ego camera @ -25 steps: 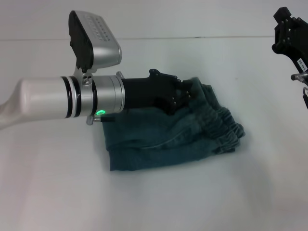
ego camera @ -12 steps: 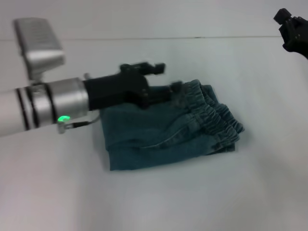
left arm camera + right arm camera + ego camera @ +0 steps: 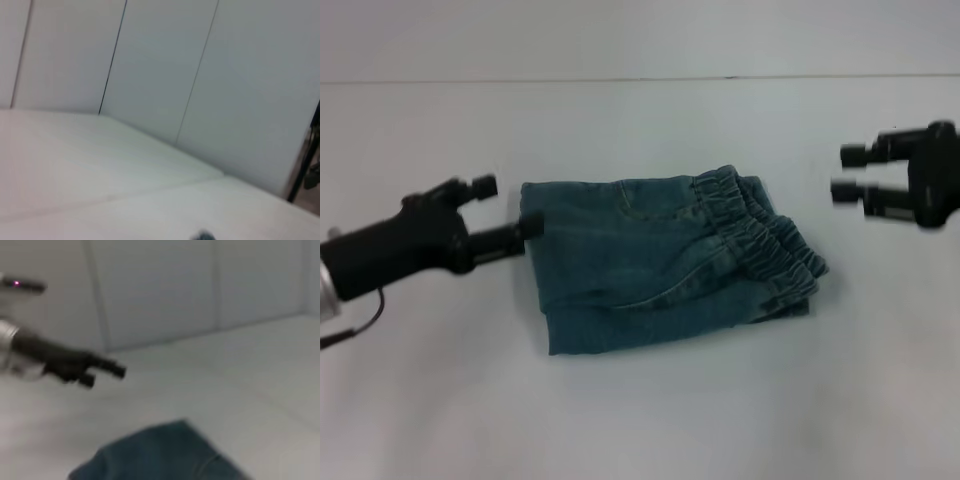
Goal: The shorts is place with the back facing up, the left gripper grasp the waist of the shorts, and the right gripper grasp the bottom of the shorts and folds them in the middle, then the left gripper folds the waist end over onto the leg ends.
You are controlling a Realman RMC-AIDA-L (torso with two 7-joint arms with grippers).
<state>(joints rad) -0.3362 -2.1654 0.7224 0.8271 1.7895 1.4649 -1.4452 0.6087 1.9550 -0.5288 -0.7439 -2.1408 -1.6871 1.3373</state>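
Observation:
The blue denim shorts (image 3: 640, 265) lie folded into a compact stack mid-table. The ruffled waist (image 3: 765, 240) lies on top at the stack's right end. The leg ends cannot be made out under it. My left gripper (image 3: 507, 207) hovers just off the stack's left edge, open and empty, one fingertip close to the denim. My right gripper (image 3: 847, 172) hangs to the right of the waist, apart from it, open and empty. In the right wrist view, the left gripper (image 3: 105, 372) shows beyond a corner of the shorts (image 3: 150, 455).
The white table (image 3: 650, 420) surrounds the shorts on all sides. Its back edge meets a pale panelled wall (image 3: 165, 65). A dark stand (image 3: 307, 160) shows at the side of the left wrist view.
My left gripper has let go of the waist and pulled back leftward off the shorts. My right gripper has come down from the upper right corner toward the table.

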